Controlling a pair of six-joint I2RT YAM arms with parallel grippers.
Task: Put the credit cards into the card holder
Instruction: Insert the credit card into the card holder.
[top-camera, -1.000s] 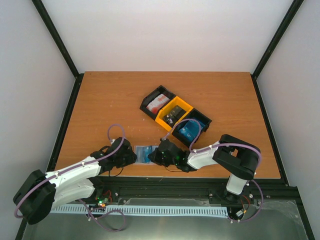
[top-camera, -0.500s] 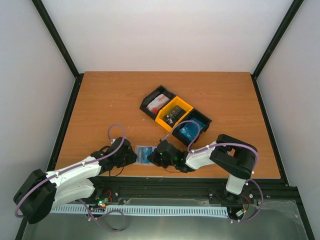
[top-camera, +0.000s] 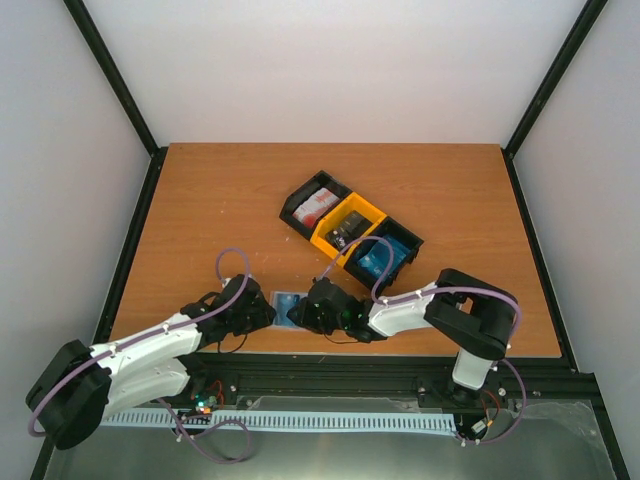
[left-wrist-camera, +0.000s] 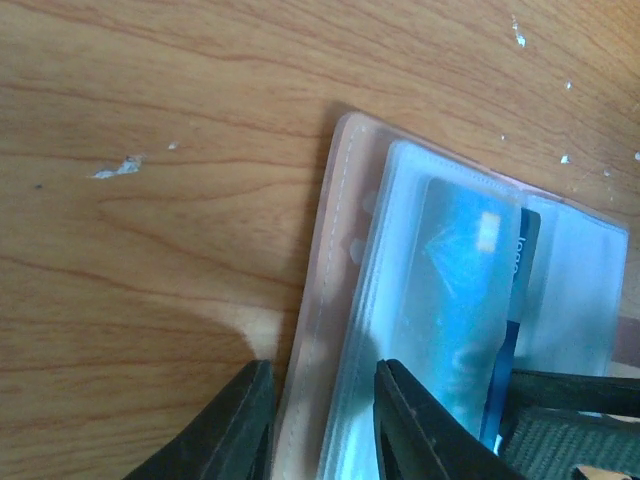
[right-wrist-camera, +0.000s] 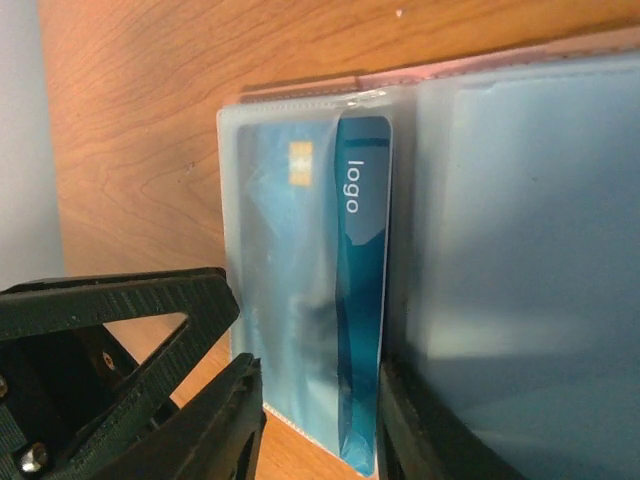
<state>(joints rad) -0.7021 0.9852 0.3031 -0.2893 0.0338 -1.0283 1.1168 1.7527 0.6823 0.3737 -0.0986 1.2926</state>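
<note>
Near edge of surface (left-wrist-camera: 150, 250) | right fingers (right-wrist-camera: 225, 420) apart astride blue card (right-wrist-camera: 360, 260), half-sleeved in card holder (left-wrist-camera: 320, 300) | left fingers (left-wrist-camera: 245, 425) straddle its cover, grip we cannot tell | we fear a snagged retreat drags card out.

The card holder (left-wrist-camera: 322, 300) lies open on the wooden table (left-wrist-camera: 150, 260), its pinkish edge leftmost and frosted sleeves stacked on it. A blue card (left-wrist-camera: 462, 300) sits under the top sleeve. The left gripper (left-wrist-camera: 323, 370) straddles the holder's near-left edge with its black fingers.

left claw (left-wrist-camera: 322, 400), right claw (right-wrist-camera: 315, 400) low, jaws slightly apart.
</note>
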